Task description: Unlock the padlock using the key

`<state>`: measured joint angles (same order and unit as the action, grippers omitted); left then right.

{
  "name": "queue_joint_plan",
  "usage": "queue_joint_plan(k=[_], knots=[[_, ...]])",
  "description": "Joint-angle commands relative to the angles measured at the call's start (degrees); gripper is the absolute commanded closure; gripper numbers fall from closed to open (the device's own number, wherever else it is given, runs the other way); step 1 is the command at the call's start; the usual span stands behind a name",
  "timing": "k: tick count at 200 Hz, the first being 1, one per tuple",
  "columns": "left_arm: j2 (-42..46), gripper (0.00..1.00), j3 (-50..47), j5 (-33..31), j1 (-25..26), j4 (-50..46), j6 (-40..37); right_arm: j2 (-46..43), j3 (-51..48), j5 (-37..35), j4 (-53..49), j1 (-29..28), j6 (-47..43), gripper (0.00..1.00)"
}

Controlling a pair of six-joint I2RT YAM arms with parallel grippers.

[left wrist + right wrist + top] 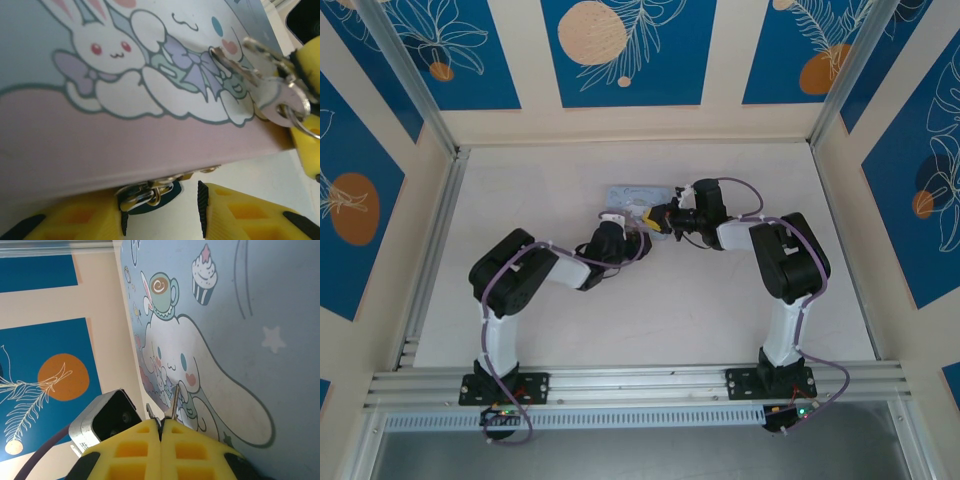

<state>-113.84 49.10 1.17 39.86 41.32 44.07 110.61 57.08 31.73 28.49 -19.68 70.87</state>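
Plainly, the right jaws clamp the thin grey metal key (250, 75) over the pale blue cartoon tin (125, 150); the left jaws stand apart around the small teal metal-shackled padlock (147, 196) at the tin's edge. A lopsided squeeze could twist it, hiding the keyhole.

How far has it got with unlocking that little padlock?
Done: the right gripper pinches the key, held over the tin. In hand: the left gripper straddles the padlock at the tin's edge, not yet clamped. Left: putting the key into the padlock and turning it.
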Motion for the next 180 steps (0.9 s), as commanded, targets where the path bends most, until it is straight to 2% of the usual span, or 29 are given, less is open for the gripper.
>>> queue_joint_plan(k=[1, 67, 149, 180], knots=[[0.47, 0.58, 0.01, -0.88, 1.78, -2.1, 0.3, 1.96, 0.58, -0.72, -1.25, 0.33, 0.58, 1.0], [-0.93, 0.59, -2.96, -1.37, 1.75, 9.19, 9.01, 1.94, 0.31, -0.53, -0.94, 0.5, 0.72, 1.0], [1.09, 0.6, -4.1, -1.73, 1.86, 11.46, 11.67, 2.68, -0.13, -0.37, 0.21, 0.77, 1.18, 1.0], [-1.04, 0.6, -5.56, -2.02, 1.98, 17.99, 16.1, 2.95, -0.39, -0.46, 0.6, 0.79, 1.46, 1.0]])
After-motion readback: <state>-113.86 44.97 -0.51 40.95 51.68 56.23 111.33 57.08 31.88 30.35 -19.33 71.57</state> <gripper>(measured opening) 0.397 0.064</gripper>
